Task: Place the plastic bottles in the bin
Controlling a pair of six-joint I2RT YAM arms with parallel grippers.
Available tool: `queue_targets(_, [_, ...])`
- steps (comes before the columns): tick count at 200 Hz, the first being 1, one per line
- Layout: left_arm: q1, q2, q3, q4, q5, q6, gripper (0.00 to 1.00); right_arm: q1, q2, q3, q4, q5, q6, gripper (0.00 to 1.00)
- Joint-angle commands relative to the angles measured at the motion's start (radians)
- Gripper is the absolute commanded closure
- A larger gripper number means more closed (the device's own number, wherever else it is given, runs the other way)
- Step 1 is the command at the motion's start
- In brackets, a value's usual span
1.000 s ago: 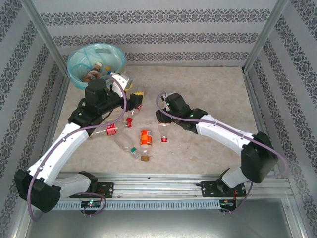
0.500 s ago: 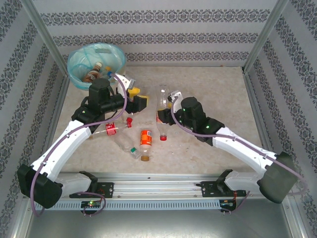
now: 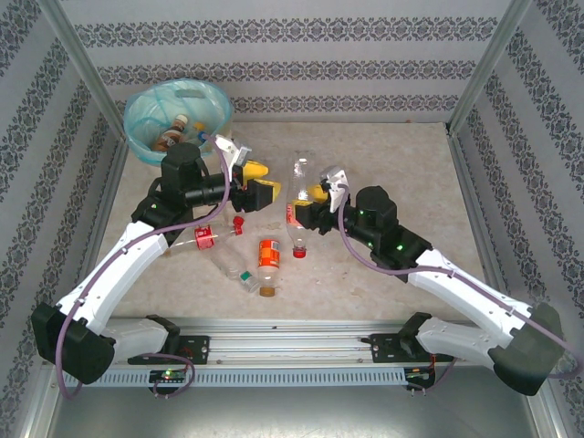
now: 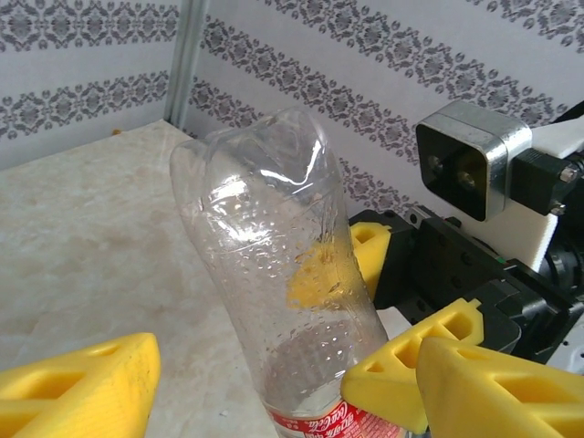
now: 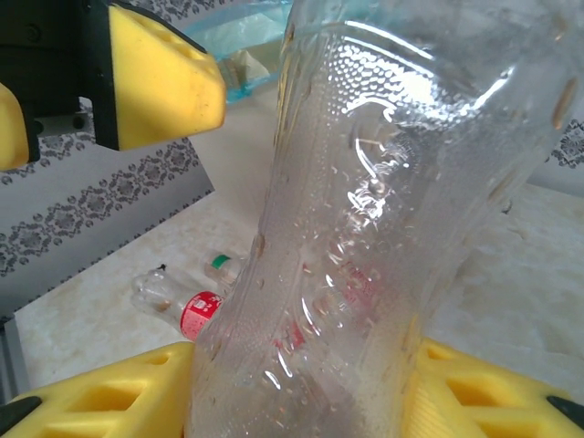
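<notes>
One bin (image 3: 208,95) is counted, at ten o'clock, with at least two bottles (image 3: 170,140) made out inside. Five plastic bottles are counted outside it: one clear bottle (image 3: 298,178) at centre, one red-labelled bottle partly hidden under the left gripper, and toward seven o'clock one orange-labelled bottle (image 3: 267,254), one red-labelled bottle (image 3: 203,239) and one green-capped bottle (image 3: 230,265).

We see clear bottle (image 3: 298,178) w/ red label & cap, orange-label bottle (image 3: 267,253), yellow jaws, cream marbled table (image 3: 401,182), blue-green bin bag (image 3: 208,108), grey floral-striped walls (image 3: 292,55).
</notes>
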Motion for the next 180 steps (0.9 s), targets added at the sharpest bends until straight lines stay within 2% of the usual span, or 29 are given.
queue_targets(1, [-0.012, -0.024, 0.002, 0.057, 0.053, -0.021, 0.25, -0.002, -0.021, -0.016, 0.060, -0.032, -0.016, 0.48])
queue_targets(42, [-0.012, -0.034, -0.021, 0.058, 0.038, 0.002, 0.24, -0.003, -0.019, -0.017, 0.075, -0.066, -0.029, 0.48])
queue_targets(80, [-0.012, 0.016, -0.032, 0.134, 0.018, 0.015, 0.22, -0.020, 0.006, -0.002, 0.112, -0.094, -0.071, 0.48])
queue_targets(141, [-0.012, 0.231, 0.043, 0.323, 0.004, 0.002, 0.23, -0.182, 0.144, 0.090, 0.152, -0.271, -0.115, 0.49])
queue_targets(180, [-0.012, 0.343, 0.127, 0.317, 0.023, 0.012, 0.23, -0.244, 0.222, 0.108, 0.192, -0.351, -0.122, 0.49])
